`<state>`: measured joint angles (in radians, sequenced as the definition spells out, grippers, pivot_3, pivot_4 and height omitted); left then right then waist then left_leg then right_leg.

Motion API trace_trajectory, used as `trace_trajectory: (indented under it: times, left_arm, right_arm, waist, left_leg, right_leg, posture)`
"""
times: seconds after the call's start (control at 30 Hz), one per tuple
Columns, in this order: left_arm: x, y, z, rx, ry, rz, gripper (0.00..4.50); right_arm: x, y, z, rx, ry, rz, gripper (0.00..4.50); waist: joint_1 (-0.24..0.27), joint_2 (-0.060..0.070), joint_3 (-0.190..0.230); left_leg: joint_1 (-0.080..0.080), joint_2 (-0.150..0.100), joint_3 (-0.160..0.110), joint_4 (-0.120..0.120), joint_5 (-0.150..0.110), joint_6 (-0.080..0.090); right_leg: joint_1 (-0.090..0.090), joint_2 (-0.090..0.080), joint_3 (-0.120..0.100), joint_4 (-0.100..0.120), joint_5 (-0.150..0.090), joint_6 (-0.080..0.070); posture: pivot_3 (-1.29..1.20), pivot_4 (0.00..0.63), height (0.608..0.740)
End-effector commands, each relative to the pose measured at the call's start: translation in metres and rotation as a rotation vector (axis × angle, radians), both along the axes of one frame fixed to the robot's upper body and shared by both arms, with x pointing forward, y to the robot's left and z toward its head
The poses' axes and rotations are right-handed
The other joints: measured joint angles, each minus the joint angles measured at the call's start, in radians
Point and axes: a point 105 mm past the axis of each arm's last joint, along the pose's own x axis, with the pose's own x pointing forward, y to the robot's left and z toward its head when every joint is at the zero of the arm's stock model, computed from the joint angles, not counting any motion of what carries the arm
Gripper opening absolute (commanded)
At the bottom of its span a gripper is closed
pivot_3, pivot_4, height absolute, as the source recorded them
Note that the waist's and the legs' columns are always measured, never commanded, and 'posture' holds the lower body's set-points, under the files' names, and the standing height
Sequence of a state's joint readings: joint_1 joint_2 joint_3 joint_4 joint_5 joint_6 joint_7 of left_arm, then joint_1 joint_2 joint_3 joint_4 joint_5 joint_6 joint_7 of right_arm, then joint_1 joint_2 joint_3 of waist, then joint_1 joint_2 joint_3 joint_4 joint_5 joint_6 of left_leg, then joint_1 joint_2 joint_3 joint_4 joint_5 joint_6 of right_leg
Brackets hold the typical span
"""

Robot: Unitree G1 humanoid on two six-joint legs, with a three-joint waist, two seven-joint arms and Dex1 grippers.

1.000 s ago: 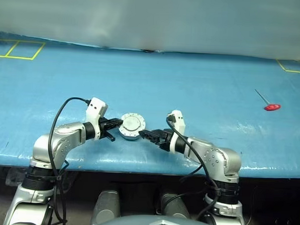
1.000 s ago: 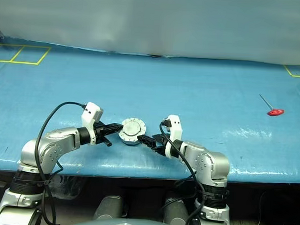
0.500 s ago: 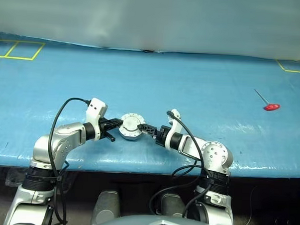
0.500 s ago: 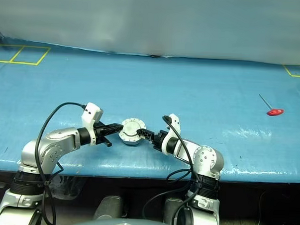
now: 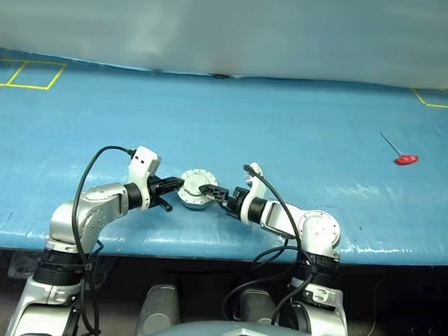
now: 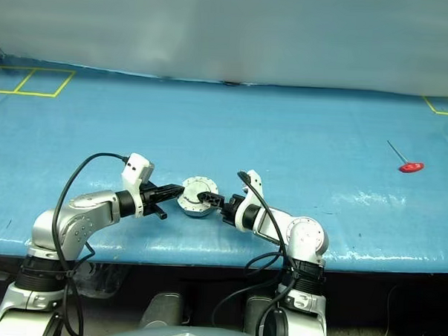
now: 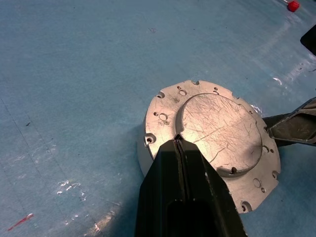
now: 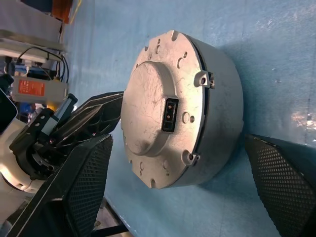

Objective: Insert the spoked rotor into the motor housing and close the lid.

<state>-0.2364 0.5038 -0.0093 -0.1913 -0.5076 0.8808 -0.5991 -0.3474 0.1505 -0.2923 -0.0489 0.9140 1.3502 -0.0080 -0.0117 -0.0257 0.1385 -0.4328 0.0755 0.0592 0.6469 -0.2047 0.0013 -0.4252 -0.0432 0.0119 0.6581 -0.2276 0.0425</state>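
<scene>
From the head cameras, the short round silver metal motor housing (image 5: pixel 196 193) sits near the front edge of the blue-covered counter (image 5: pixel 300 134), between the two arms. Its plain grey round lid (image 5: pixel 197 188), with a raised centre, lies shut on top. The left claw (image 5: pixel 180 185) reaches in from the left with its black fingers clenched together, their tips at the lid's left rim. The right claw (image 5: pixel 210 191) comes in from the right, and one of its fingers crosses over the lid's right part. Well apart, far to the right on the counter, lies a thin tool with a red round head (image 5: pixel 406 159). Yellow taped lines (image 5: pixel 27 74) mark the far left corner.

The left wrist view looks down on the lid (image 7: pixel 219 133), a scratched disc ringed with small holes and notches. The left claw's fingers (image 7: pixel 170 173) are pressed tight, gripping nothing, and the tip seems to touch the lid where the raised centre meets the flat rim, though contact is hard to confirm. A black finger of the right claw (image 7: pixel 291 127) comes up to the lid's opposite edge.

In the right wrist view, the right claw (image 8: pixel 180 182) is spread wide, its mesh-padded fingers (image 8: pixel 91 173) standing on either side of the housing (image 8: pixel 217 103) without touching it. The lid (image 8: pixel 153 106) carries a small rectangular socket (image 8: pixel 169 114). The left claw (image 8: pixel 94 118) rests against the lid's far edge.
</scene>
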Motion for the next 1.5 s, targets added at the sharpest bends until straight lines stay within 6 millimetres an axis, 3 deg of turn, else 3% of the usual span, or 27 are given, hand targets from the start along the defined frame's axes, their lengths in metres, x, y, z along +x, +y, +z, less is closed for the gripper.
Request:
trace_trajectory:
  times: [0.03, 0.2, 0.23, 0.37, 0.5, 0.63, 0.93, 1.23, 1.5]
  left_arm:
    - [-0.01, -0.009, -0.016, 0.006, 0.062, -0.036, 0.0]
    - [-0.01, -0.009, -0.016, 0.008, 0.065, -0.037, 0.0]
    - [-0.01, -0.009, -0.017, 0.008, 0.065, -0.037, 0.0]
    - [-0.01, -0.009, -0.017, 0.007, 0.067, -0.038, 0.0]
    - [-0.01, -0.01, -0.018, 0.006, 0.069, -0.04, 0.0]
    - [-0.011, -0.009, -0.019, 0.007, 0.072, -0.038, 0.0]
    - [-0.011, -0.008, -0.019, 0.005, 0.074, -0.032, 0.0]
    - [-0.012, -0.008, -0.019, 0.007, 0.073, -0.035, 0.0]
    - [-0.012, -0.009, -0.018, 0.002, 0.069, -0.039, 0.0]
  right_arm:
    - [-0.004, 0.047, 0.034, 0.262, -0.003, 0.025, 4.45]
    - [-0.002, 0.042, 0.035, 0.316, 0.027, -0.008, 4.45]
    - [-0.001, 0.041, 0.035, 0.324, 0.031, -0.013, 4.28]
    - [-0.002, 0.038, 0.036, 0.332, 0.04, -0.02, 3.31]
    - [-0.004, 0.034, 0.034, 0.306, 0.038, -0.012, 1.93]
    - [-0.006, 0.03, 0.029, 0.28, 0.047, -0.003, 1.24]
    - [-0.015, 0.031, 0.022, 0.244, 0.059, 0.04, 1.2]
    - [-0.038, 0.037, 0.013, 0.225, 0.08, 0.165, 1.18]
    - [-0.033, 0.037, 0.009, 0.222, 0.092, 0.118, 1.18]
  waist:
    - [0.0, 0.0, 0.0]
    - [0.0, 0.0, 0.0]
    - [0.0, 0.0, 0.0]
    - [-0.001, 0.001, 0.0]
    - [-0.001, 0.001, 0.001]
    - [-0.004, 0.001, 0.001]
    - [-0.012, 0.001, 0.001]
    - [-0.022, 0.002, 0.001]
    - [-0.025, 0.002, 0.001]
  left_leg:
    - [0.0, 0.0, 0.0, 0.0, 0.0, 0.0]
    - [-0.002, 0.0, 0.0, 0.0, 0.0, 0.0]
    - [-0.002, 0.0, 0.0, 0.0, 0.0, 0.0]
    - [-0.003, 0.0, 0.0, 0.0, 0.0, 0.0]
    - [-0.005, 0.0, -0.001, 0.0, 0.0, 0.0]
    - [-0.005, 0.0, -0.001, 0.0, 0.0, 0.001]
    - [-0.005, 0.0, -0.002, 0.0, 0.0, 0.001]
    - [-0.004, 0.001, -0.002, -0.001, 0.0, 0.001]
    - [-0.003, 0.001, -0.001, -0.001, 0.0, 0.001]
  right_leg:
    - [0.0, 0.0, 0.0, 0.0, 0.0, 0.0]
    - [0.0, 0.0, 0.0, 0.0, 0.0, 0.0]
    - [0.0, 0.0, 0.0, 0.0, 0.0, 0.0]
    - [-0.001, 0.0, 0.0, 0.0, 0.0, 0.0]
    - [-0.002, 0.001, 0.0, 0.0, 0.0, 0.0]
    - [-0.002, 0.001, 0.0, 0.0, 0.0, 0.0]
    - [-0.002, 0.001, 0.0, 0.0, 0.0, 0.0]
    - [-0.001, 0.002, 0.0, 0.0, -0.001, 0.0]
    - [-0.001, 0.002, 0.0, 0.0, -0.002, 0.002]
  posture:
    - [0.0, 0.15, 0.74]
    - [0.0, 0.15, 0.74]
    - [0.0, 0.15, 0.74]
    - [0.0, 0.15, 0.74]
    - [0.0, 0.15, 0.74]
    - [0.0, 0.15, 0.74]
    - [0.0, 0.15, 0.74]
    - [0.0, 0.15, 0.74]
    - [0.0, 0.15, 0.74]
